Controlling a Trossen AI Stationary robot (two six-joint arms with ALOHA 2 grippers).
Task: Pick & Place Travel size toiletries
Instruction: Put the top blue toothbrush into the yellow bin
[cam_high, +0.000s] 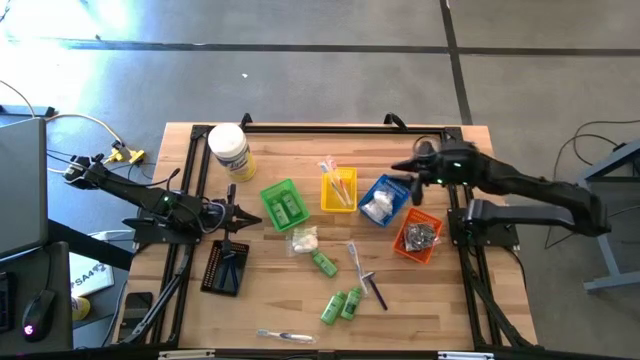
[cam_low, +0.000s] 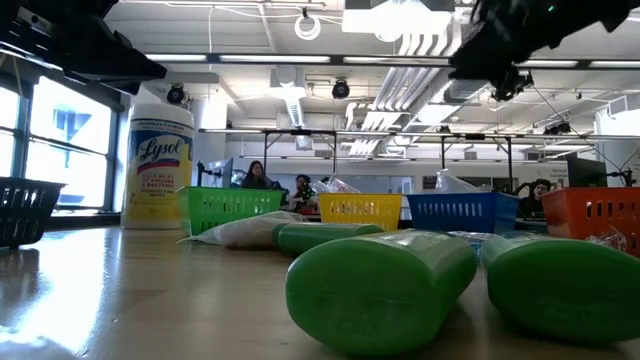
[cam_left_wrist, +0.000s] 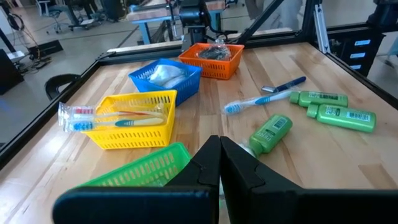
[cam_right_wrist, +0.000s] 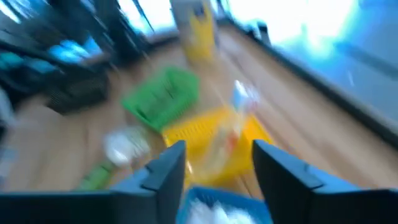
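Left end effector (cam_high: 243, 220), fingers closed and empty, waits at centre-left by the green tray (cam_high: 284, 203). Right end effector (cam_high: 406, 187), fingers apart and empty, hangs over the blue tray (cam_high: 386, 200). Loose green tubes (cam_high: 340, 304) lie lower centre on the bench (cam_high: 450, 300); rounded and glossy, they risk rolling or slipping in a pinch.

A robotics laboratory or open workshop hall: beyond my wooden table (cam_high: 300, 300) the low view shows a high ceiling of exposed ducts and strip lights (cam_low: 400, 40), large windows (cam_low: 60, 140) to one side, and seated people (cam_low: 256, 176) at workstations behind the table. Around the table lies a bare grey concrete floor (cam_high: 300, 80) with trailing cables (cam_high: 90, 125), and a computer mouse (cam_high: 38, 310) rests on a desk beside it.
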